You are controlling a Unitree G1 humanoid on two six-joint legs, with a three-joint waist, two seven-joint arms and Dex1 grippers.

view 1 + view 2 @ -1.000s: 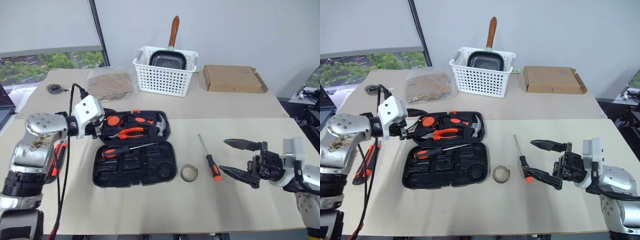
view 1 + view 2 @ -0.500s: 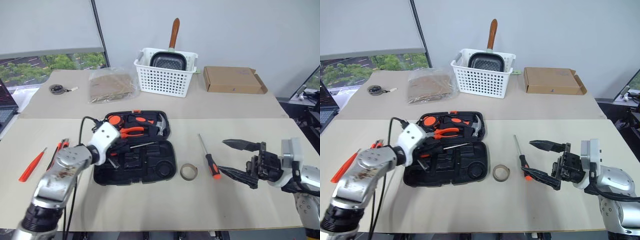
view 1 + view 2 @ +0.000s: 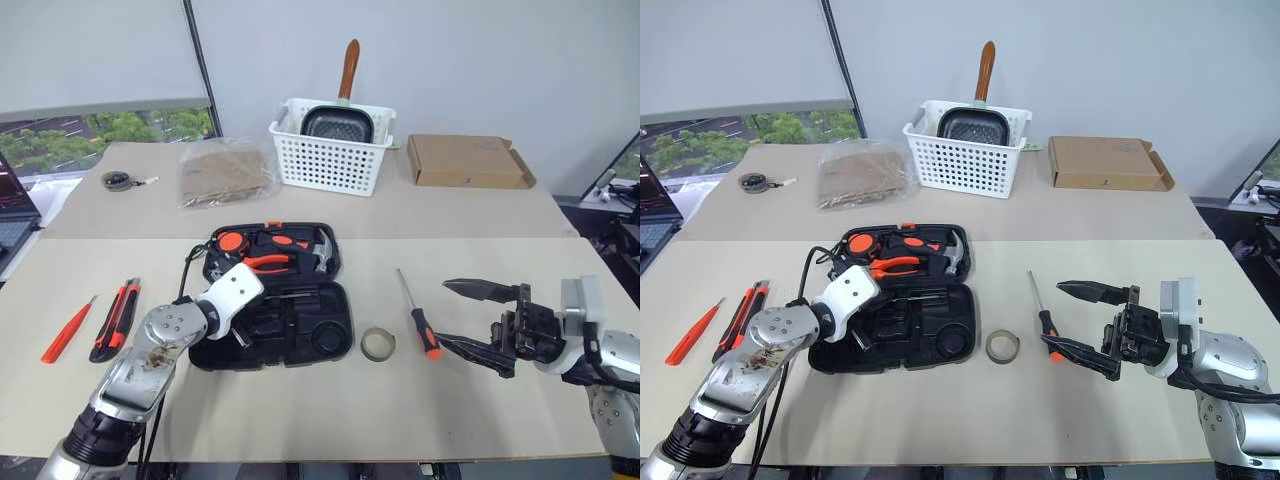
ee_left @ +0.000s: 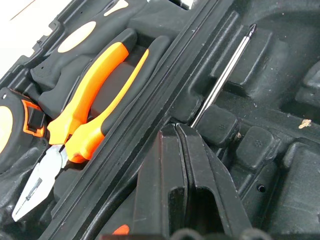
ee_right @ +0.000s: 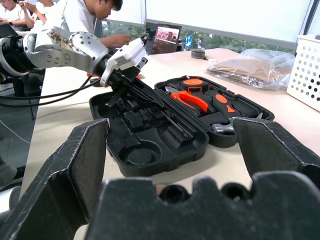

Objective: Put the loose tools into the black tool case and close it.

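At far left on the table (image 3: 300, 400) we see a slim orange tool (image 3: 67, 330) and a knife (image 3: 116, 319) lying loose, just beside each other. Next, the left claw (image 4: 181, 131), pressed together, sits over the open case (image 3: 270, 310), its tips at the shaft of a screwdriver (image 4: 225, 72) lying in the near half; it does not pinch the handle. Pliers (image 4: 85, 120) and other tools fill the far half. Right of the case lie a tape ring (image 3: 378, 345) and a second screwdriver (image 3: 420, 318). The right claw (image 3: 478, 325) hangs spread and empty nearby. We judge the seating step in hand; next, the remaining loose tools need fetching.
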